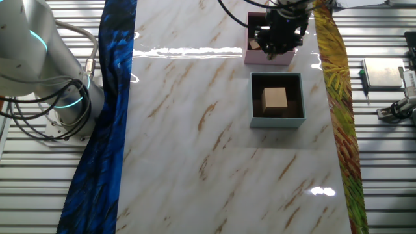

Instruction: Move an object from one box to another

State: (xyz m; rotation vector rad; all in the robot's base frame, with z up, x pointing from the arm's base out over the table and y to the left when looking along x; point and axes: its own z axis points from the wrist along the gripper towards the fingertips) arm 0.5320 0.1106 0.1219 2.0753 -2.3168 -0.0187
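The grey-blue box (277, 119) with dark lining stands right of the table's middle. A tan wooden cube (275, 99) sits inside it. The pink box (266, 57) stands just behind it at the far edge. My black gripper (279, 40) hangs over the pink box and hides most of its inside. A small tan piece (255, 44) shows at the box's left side, beside the gripper. The fingers are hidden in the dark mass, so I cannot tell whether they are open or shut.
The arm's grey base (45, 71) with cables stands at the left. A blue cloth strip (107, 130) borders the marble table (195, 143) on the left, a yellow-green strip (341, 117) on the right. A grey device (383, 73) lies at the far right.
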